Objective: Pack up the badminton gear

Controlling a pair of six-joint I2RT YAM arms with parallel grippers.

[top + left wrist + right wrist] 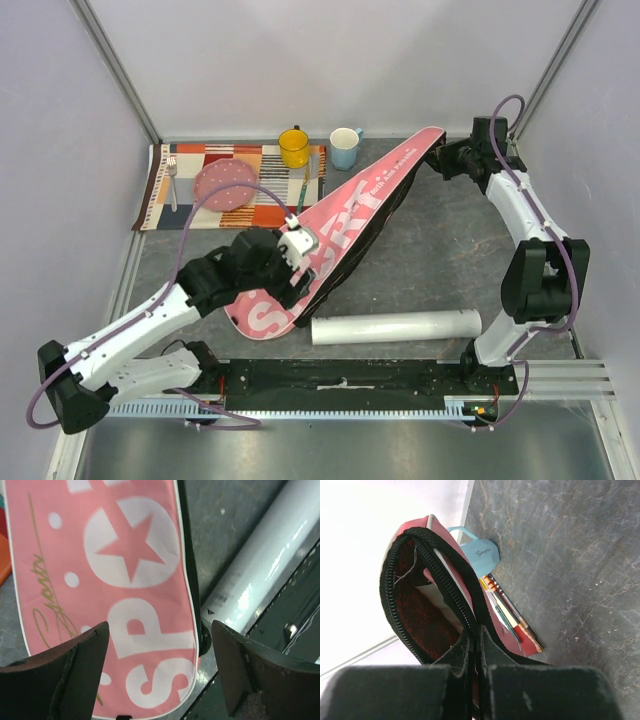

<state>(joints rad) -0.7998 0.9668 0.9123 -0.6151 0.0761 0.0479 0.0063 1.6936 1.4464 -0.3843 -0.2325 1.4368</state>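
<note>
Top external view: the pink racket bag (350,215) slants diagonally over the tabletop (440,260), its narrow mouth at the far edge held up in the closed right gripper (440,160). The left gripper (160,630) hovers open over the bag's wide end. The white tube (396,327) lies just to its right, along the near edge.

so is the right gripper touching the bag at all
Touching. The right wrist view shows the right gripper pinched shut on the black zip edge of the bag, with no gap between fingers and fabric.
</note>
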